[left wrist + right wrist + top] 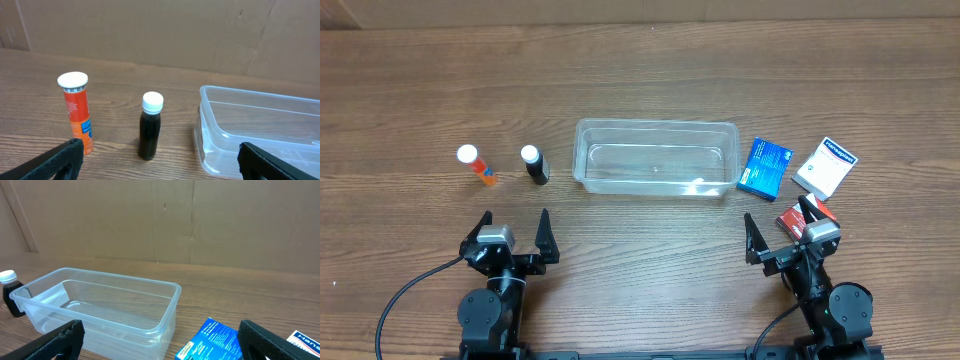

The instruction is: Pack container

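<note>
The clear plastic container (655, 157) sits empty at the table's middle; it also shows in the left wrist view (260, 130) and the right wrist view (100, 305). An orange tube with a white cap (477, 166) (77, 114) and a dark bottle with a white cap (534, 164) (150, 126) stand left of it. A blue box (765, 167) (210, 342), a white box (825, 166) and a red box (797, 218) lie to its right. My left gripper (514, 235) (160, 165) is open and empty near the front edge. My right gripper (782, 233) (165, 345) is open and empty, next to the red box.
Brown cardboard panels stand along the table's far side (160, 30). The wooden table top (650, 240) runs between the two grippers and in front of the container.
</note>
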